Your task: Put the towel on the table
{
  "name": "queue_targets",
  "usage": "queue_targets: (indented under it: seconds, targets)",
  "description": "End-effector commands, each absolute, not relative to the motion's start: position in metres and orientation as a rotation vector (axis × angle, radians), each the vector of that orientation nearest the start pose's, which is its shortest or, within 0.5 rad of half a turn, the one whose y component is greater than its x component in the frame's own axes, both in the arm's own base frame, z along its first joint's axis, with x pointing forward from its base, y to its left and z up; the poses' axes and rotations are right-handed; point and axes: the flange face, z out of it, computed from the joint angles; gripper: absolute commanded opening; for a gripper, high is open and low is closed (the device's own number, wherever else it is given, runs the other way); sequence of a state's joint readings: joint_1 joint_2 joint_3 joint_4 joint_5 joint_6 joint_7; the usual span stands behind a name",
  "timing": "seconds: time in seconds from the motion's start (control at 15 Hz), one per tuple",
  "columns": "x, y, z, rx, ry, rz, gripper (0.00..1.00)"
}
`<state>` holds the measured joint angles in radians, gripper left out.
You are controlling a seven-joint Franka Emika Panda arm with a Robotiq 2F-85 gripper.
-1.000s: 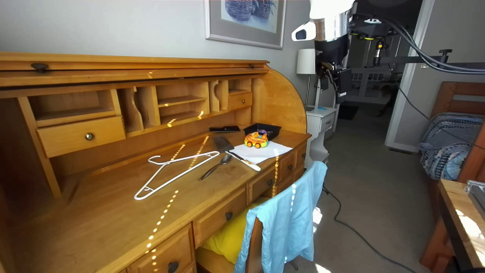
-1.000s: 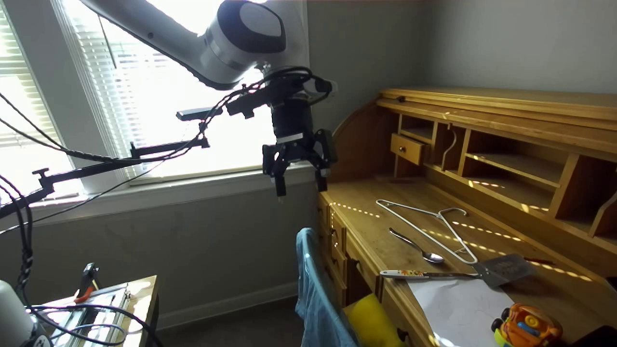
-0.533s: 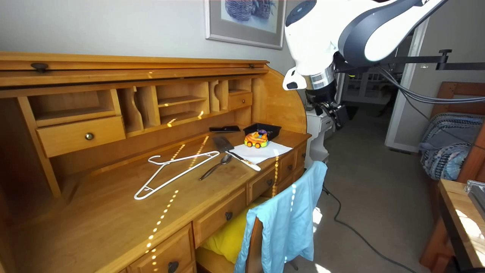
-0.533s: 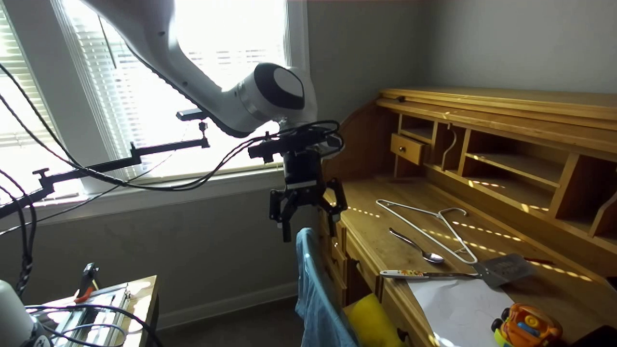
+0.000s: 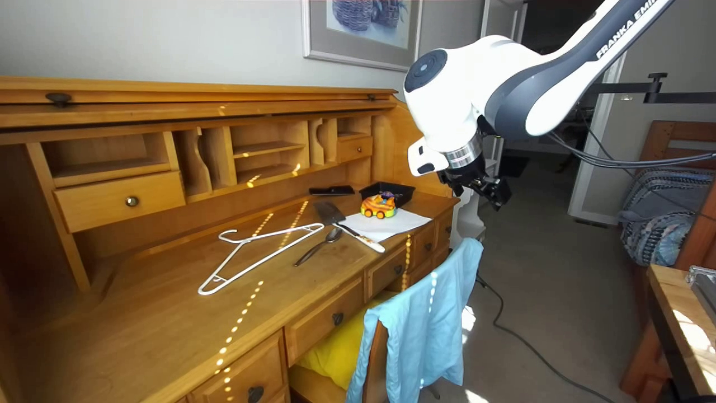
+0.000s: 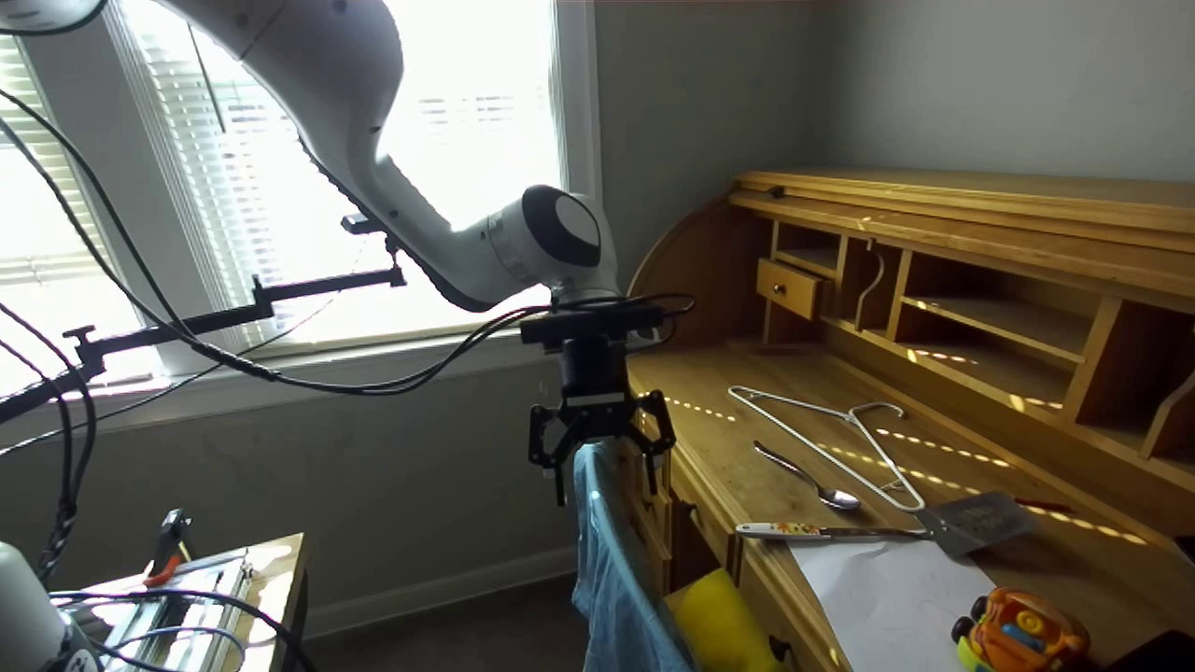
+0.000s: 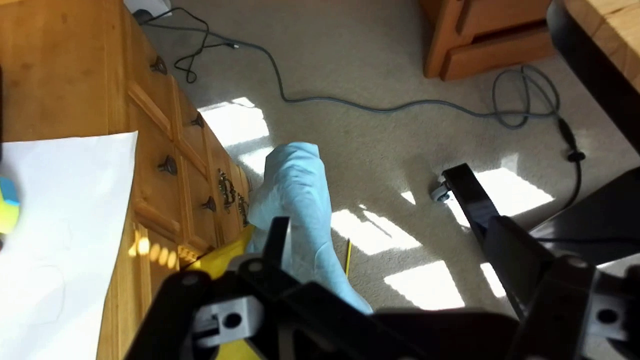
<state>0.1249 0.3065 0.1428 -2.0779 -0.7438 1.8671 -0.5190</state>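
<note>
The light blue towel hangs over the back of a wooden chair in front of the desk; it also shows in an exterior view and in the wrist view. The table is the honey-coloured roll-top desk, also in an exterior view and at the left of the wrist view. My gripper is open and empty, pointing down, its fingers either side of the towel's top edge in that exterior view. In the wrist view the left finger overlaps the towel. I see no clear contact.
On the desk lie a white hanger, a spoon, a spatula, white paper, an orange toy car and a black tray. A yellow cushion is on the chair. A workbench stands opposite.
The arm has come down from high up, and the open gripper has lowered to the height of the towel's top edge in an exterior view. The towel and the desk things have not moved.
</note>
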Motion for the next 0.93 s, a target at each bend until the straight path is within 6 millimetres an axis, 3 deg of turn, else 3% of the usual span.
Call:
queue_targets:
  seconds: [0.0, 0.2, 0.53, 0.87]
  targets:
    - [0.539, 0.096, 0.237, 1.937, 1.501, -0.832, 1.00]
    - [0.531, 0.094, 0.235, 1.985, 1.482, -0.820, 1.00]
    - [0.537, 0.096, 0.226, 1.973, 1.517, -0.809, 1.00]
    - [0.544, 0.114, 0.201, 2.186, 1.642, -0.566, 1.00]
